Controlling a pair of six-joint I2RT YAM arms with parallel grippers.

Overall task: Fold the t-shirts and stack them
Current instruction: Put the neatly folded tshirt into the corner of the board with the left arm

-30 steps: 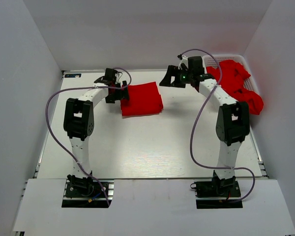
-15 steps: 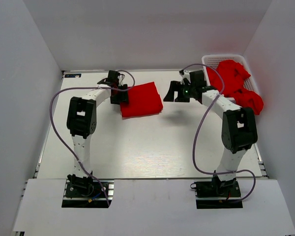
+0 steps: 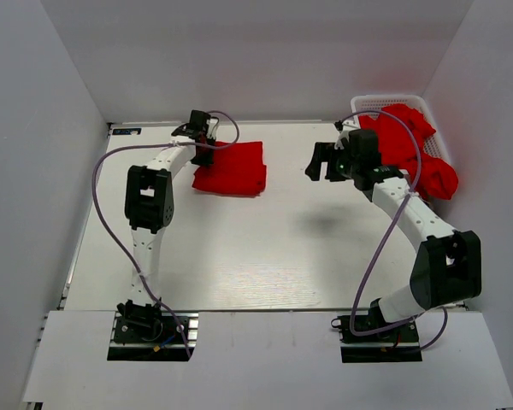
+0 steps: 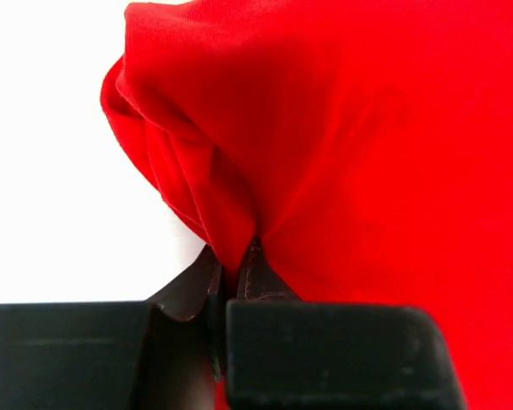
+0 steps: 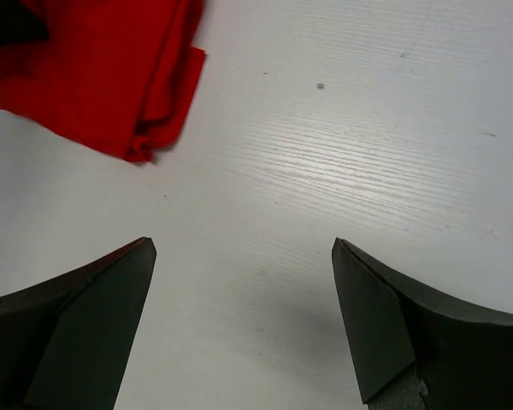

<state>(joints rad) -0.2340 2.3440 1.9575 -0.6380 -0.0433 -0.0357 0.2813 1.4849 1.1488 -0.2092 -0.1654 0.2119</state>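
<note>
A folded red t-shirt (image 3: 232, 169) lies on the white table at the back, left of centre. My left gripper (image 3: 209, 152) sits at its back left corner, shut on a pinch of the red cloth (image 4: 231, 231); the left wrist view shows the fabric bunched between the jaws. More red t-shirts (image 3: 415, 145) are heaped in the white mesh basket (image 3: 372, 102) at the back right. My right gripper (image 3: 322, 162) hangs open over bare table between the folded shirt and the basket, nothing between its fingers (image 5: 244, 248). The folded shirt's corner (image 5: 111, 77) shows at that view's top left.
White walls close in the table on the left, back and right. The basket stands against the right wall. A purple cable loops from each arm. The table's front half (image 3: 256, 256) holds only the two arm bases.
My left gripper has shut on the shirt's corner and pulled the folded shirt left and back. The right arm has swung right, toward the basket, its jaws still wide.
</note>
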